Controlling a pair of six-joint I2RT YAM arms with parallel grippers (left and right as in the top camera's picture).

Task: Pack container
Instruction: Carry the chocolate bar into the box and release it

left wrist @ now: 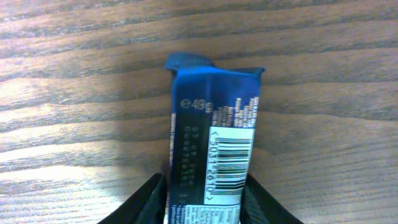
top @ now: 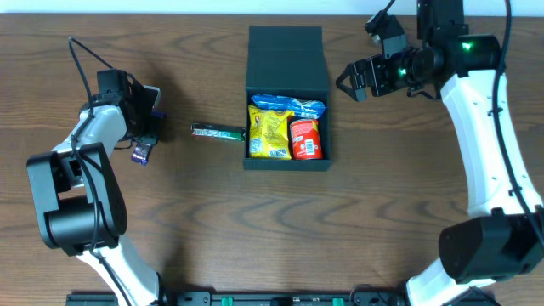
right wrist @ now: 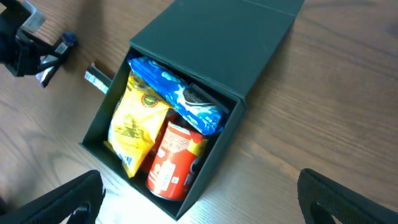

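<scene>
The black container (top: 287, 61) stands open at the table's middle, its lid flapped back. It holds a yellow packet (top: 269, 129), a blue packet (top: 289, 104) and a red can (top: 305, 138); they also show in the right wrist view, with the container (right wrist: 230, 43). My left gripper (top: 143, 140) is closing on a dark blue snack bar (left wrist: 214, 149) at the far left, over the wood. My right gripper (top: 355, 82) is open and empty, right of the container.
A green wrapped bar (top: 217, 132) lies on the table just left of the container; its end shows in the right wrist view (right wrist: 98, 78). The table is brown wood.
</scene>
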